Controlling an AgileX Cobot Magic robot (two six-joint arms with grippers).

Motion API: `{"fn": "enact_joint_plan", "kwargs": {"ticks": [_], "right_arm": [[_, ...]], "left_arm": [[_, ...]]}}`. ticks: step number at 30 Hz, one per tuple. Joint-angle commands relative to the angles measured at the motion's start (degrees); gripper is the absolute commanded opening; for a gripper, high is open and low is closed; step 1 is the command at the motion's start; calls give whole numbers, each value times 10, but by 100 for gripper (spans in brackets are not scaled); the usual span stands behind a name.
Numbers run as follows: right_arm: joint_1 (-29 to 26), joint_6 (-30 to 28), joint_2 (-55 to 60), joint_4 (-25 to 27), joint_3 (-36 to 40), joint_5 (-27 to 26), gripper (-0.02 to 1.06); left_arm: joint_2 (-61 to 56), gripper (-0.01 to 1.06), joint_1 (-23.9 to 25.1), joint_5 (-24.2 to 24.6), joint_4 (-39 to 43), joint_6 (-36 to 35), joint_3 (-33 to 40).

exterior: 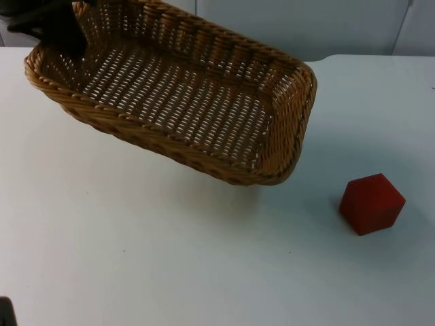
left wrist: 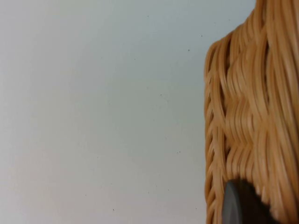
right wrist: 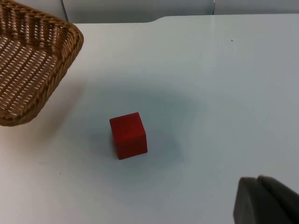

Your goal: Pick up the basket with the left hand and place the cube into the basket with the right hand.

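**Fingers on the basket rim, cube alone on the table**

Fingers of the left gripper close on the far left corner of the wicker basket, clamped on its rim; in the top view the black gripper body covers that corner, so the contact itself is hidden there. The left wrist view gives the close look: one dark fingertip lies pressed flat against the woven outer wall of the basket, with bare white table beside it. The second finger is behind the weave and cannot be made out.

The basket hangs tilted above the table, its held end higher, its near right corner lowest, and a soft shadow lies under that corner. Its far left part is cut off by the picture's edge in the top view. Nothing lies inside the woven floor.

The red cube sits on the table to the right of the basket, apart from it, with one corner turned toward the camera. The right wrist view shows it from the other side: the cube rests flat, with the basket's corner raised nearby. From the right gripper, one dark fingertip stands clear of the cube, touching nothing; how far its fingers stand apart cannot be told.
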Motion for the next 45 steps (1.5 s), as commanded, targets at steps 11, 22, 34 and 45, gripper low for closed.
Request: {"fn": "enact_joint_plan", "kwargs": {"ticks": [11,22,34,45], "right_arm": [[2,60,178,-176,-15,-203,0],[2,87,641,-140,-68,-305,60],[144,-14,939,-97,-219,-319,101],[226,-9,1036,-17,-301,-330,101]], "left_arm": [[-10,0,-1,-6,-18,-4,-5],[-10,0,-1,-6,-17,-4,-5],[-10,0,-1,-7,-17,-4,-5],[-10,0,-1,-7,-17,-4,-5]]}}
